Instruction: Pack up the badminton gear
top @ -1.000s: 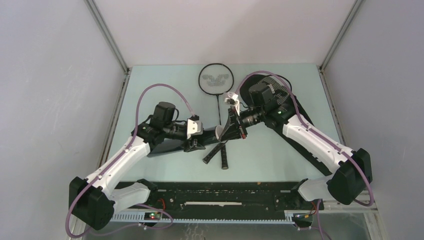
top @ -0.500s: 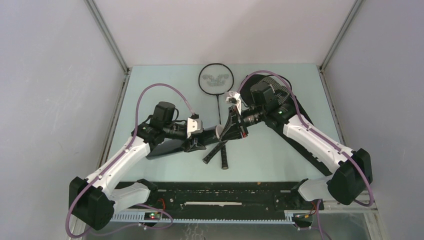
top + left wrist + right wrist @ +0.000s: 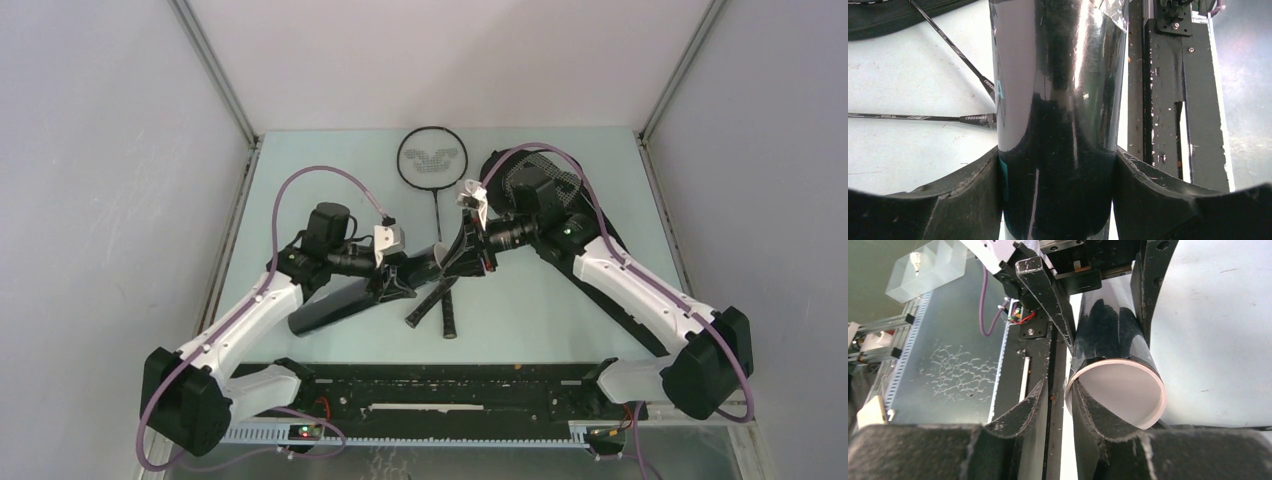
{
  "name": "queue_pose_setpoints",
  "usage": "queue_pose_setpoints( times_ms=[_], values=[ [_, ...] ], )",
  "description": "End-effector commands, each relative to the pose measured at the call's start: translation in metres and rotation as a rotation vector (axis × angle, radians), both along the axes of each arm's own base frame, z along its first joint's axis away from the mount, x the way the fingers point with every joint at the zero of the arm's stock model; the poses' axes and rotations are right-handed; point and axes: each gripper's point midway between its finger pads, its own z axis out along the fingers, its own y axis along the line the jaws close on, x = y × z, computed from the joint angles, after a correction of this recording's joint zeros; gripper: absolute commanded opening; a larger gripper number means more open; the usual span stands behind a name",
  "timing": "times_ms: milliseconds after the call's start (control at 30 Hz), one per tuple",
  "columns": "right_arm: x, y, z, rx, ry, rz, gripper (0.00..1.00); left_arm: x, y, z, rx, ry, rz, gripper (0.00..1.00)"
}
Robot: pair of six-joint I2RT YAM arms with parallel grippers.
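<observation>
The packing looked roughly midway. The long black tube (image 3: pixel 330 308) was held slantwise over the left-middle of the tabletop (image 3: pixel 320 180), with the left fingers (image 3: pixel 963 190) clamped on its glossy body from both sides. At its open mouth the right fingers (image 3: pixel 1093 415) stood a little apart with nothing visible between them, one just outside the rim and the other across the pale opening. No shuttlecock lay loose in any view. Whether any sat inside the tube could not be told, since the mouth showed only a pale interior. Neither racket was packed. The first racket (image 3: pixel 432 160) lay bare on the tabletop with its head near the far edge. The second racket (image 3: pixel 548 172) rested with its head on the black bag (image 3: pixel 615 245), and the two handles crossed just beside the tube's mouth. What was left, most likely, was getting the tube and both rackets into the bag. The right arm stretched across the bag and covered much of it, and both sets of fingers met close above the crossed handles. A black mounting rail (image 3: pixel 450 392) ran along the near edge.
</observation>
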Motion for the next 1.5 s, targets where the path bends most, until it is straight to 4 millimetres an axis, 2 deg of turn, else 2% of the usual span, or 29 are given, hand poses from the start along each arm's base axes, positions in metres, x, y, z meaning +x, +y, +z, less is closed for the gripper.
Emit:
queue_pose_setpoints(
  times_ms=[0,200,400,633,1000,1167,1467],
  values=[
    [-0.01,0.012,-0.016,-0.017,-0.006,0.031,0.32,0.005,-0.026,0.058,-0.207,-0.103,-0.078,0.0],
    [-0.007,0.01,-0.018,-0.01,-0.011,0.007,0.34,0.008,-0.025,0.063,-0.237,-0.095,-0.066,0.0],
    [0.007,-0.005,-0.01,-0.017,-0.082,-0.072,0.46,0.009,-0.021,0.06,-0.236,-0.092,-0.06,0.0],
    [0.011,-0.014,-0.015,-0.052,-0.121,-0.113,0.49,0.009,-0.021,0.063,-0.241,-0.089,-0.066,0.0],
    [0.01,-0.022,-0.027,-0.081,-0.146,-0.137,0.41,0.022,-0.02,0.07,-0.273,-0.069,-0.002,0.0],
    [0.004,-0.016,-0.029,-0.082,-0.152,-0.111,0.37,0.028,-0.021,0.074,-0.292,-0.051,0.028,0.0],
    [-0.006,-0.007,-0.037,-0.083,-0.13,-0.068,0.35,0.037,-0.022,0.08,-0.34,-0.012,0.07,0.0]
  ],
)
